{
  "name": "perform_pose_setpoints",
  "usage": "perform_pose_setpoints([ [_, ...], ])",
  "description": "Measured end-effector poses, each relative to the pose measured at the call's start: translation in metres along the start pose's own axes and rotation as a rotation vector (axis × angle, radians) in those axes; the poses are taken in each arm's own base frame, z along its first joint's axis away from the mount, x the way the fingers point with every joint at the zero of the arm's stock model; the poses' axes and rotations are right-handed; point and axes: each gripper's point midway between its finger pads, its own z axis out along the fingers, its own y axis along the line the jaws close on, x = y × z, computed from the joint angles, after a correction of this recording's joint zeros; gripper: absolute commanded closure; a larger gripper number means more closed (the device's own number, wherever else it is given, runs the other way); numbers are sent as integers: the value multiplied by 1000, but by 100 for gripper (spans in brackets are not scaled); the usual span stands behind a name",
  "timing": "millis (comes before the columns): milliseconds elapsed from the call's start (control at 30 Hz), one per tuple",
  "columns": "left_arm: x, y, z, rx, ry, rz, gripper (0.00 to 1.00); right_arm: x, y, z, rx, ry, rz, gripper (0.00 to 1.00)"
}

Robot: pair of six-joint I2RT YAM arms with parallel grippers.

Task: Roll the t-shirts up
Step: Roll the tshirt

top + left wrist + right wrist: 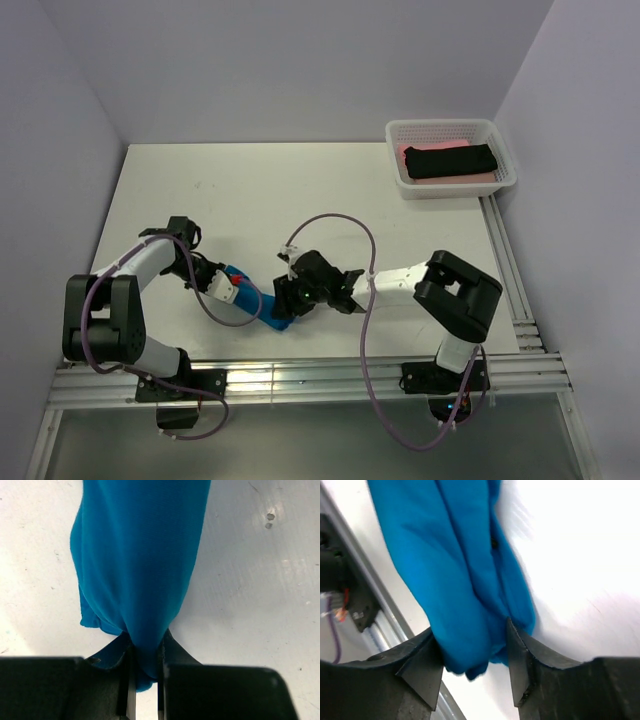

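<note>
Cloth fills the left wrist view: the left gripper (147, 646) has its jaws nearly closed, pinching one end of the blue t-shirt (272, 316) into a tight tuck between the black fingers (170, 655). From that pinch the shirt widens into a smooth, rounded bundle with long soft creases running along its length and a loose flap showing at its left edge. Seen from above, it is a short, narrow bright-blue roll lying on the white table (300, 190) near the front edge, stretched at a slant between the two grippers, with only its ends hidden under them.

The right gripper (470, 630) sits at the other end with its jaws partly apart. The thick folded end lies loosely between them, bulging past the fingertips and brushing both inner faces.

At the far right corner of the table, the white mesh basket (450, 124) holds a rolled black t-shirt (450, 160) resting on a pink t-shirt (415, 150).
</note>
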Motion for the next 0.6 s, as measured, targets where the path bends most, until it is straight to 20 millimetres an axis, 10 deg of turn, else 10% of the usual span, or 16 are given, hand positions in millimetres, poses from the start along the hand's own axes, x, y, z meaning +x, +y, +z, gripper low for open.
perform_pose_setpoints([
  [600,5,-12,-4,70,40,-15,99,38,8,-60,372,-203,-376,10],
])
